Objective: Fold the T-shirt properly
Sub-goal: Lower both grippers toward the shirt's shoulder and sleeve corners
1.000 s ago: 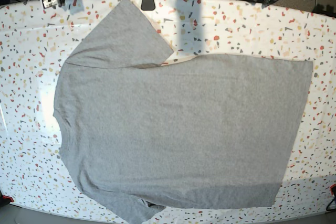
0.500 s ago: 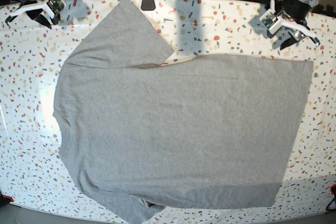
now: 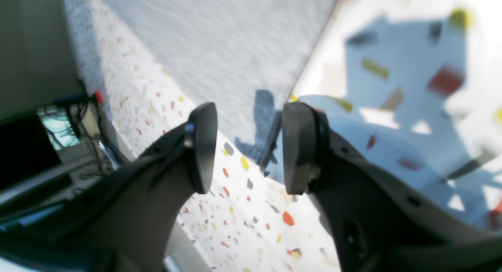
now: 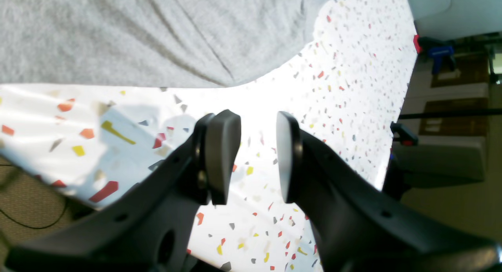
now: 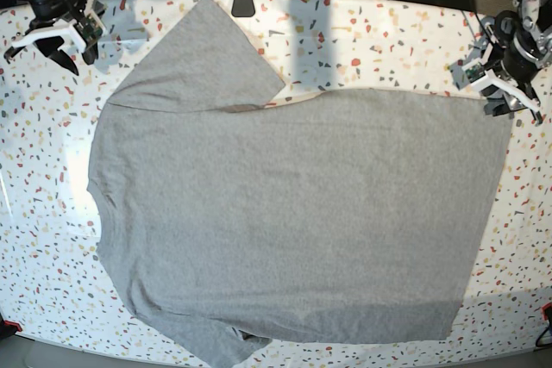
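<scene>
The T-shirt [image 5: 293, 213] lies spread flat, plain grey side up, over most of the speckled tabletop [image 5: 388, 36]; its near edge reaches the front rim, and one sleeve points toward the far edge. Farther back, the left gripper [image 5: 509, 96] hangs just above the hem corner, jaws partly open and empty. At the far corner opposite, the right gripper [image 5: 52, 40] hovers beside the sleeve, jaws parted more narrowly, holding nothing.
</scene>
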Motion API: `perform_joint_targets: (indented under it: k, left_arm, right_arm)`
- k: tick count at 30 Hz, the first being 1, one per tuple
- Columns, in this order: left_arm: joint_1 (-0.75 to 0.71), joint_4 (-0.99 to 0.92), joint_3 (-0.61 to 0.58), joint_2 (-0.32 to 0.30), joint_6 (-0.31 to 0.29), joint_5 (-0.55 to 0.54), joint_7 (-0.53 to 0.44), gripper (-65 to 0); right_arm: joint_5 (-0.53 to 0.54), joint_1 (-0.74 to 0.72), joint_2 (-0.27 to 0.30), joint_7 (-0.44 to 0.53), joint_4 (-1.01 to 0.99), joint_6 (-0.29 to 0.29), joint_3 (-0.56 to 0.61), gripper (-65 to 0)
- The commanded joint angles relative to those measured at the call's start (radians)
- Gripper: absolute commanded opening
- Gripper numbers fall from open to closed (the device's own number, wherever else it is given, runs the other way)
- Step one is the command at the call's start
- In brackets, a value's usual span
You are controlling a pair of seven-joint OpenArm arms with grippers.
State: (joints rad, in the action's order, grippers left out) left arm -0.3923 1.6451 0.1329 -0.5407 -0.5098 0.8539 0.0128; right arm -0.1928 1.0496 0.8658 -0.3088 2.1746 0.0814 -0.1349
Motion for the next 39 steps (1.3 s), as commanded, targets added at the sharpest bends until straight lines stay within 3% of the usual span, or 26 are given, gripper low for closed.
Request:
perform_joint_targets:
  k: [1, 8, 13, 25, 28, 31, 35, 39]
  left_arm:
    - [0.016, -0.01, 0.008, -0.026, -0.001, 0.023, -0.029, -38.3]
    - [0.051, -0.104, 0.008, -0.039, -0.015, 0.179, -0.219, -38.3]
    - [0.068, -0.124, 0.008, -0.039, -0.023, 0.178, -0.233, -38.4]
    - [0.172, -0.285, 0.004, -0.039, -0.045, 0.179, -0.285, -40.4]
    - [0.18, -0.296, -0.032, -0.042, -0.098, 0.18, -0.28, -44.0]
    - [0.18, -0.309, -0.096, -0.042, -0.109, 0.233, -0.257, -49.3]
    - [0.179, -0.319, -0.159, -0.041, -0.108, 0.228, -0.172, -65.0]
    - [0.179, -0.319, -0.16, -0.042, -0.108, 0.133, -0.055, -65.0]
  right_arm:
    - [-0.013, 0.006, 0.01, 0.013, 0.016, 0.016, -0.006, -45.0]
    - [-0.013, 0.0, 0.009, 0.012, 0.016, 0.028, -0.006, -45.0]
    - [-0.014, -0.005, 0.01, 0.009, 0.016, 0.067, -0.006, -45.0]
    - [-0.014, -0.005, 0.01, -0.017, 0.016, 0.068, -0.006, -45.0]
    - [-0.014, -0.005, 0.01, -0.017, 0.016, 0.069, -0.006, -45.0]
    - [-0.014, -0.005, 0.01, -0.017, 0.016, 0.069, -0.006, -45.0]
    - [-0.014, -0.005, 0.01, -0.016, 0.016, 0.069, -0.006, -45.0]
    - [-0.018, -0.005, 0.01, -0.005, 0.016, 0.083, -0.006, -45.0]
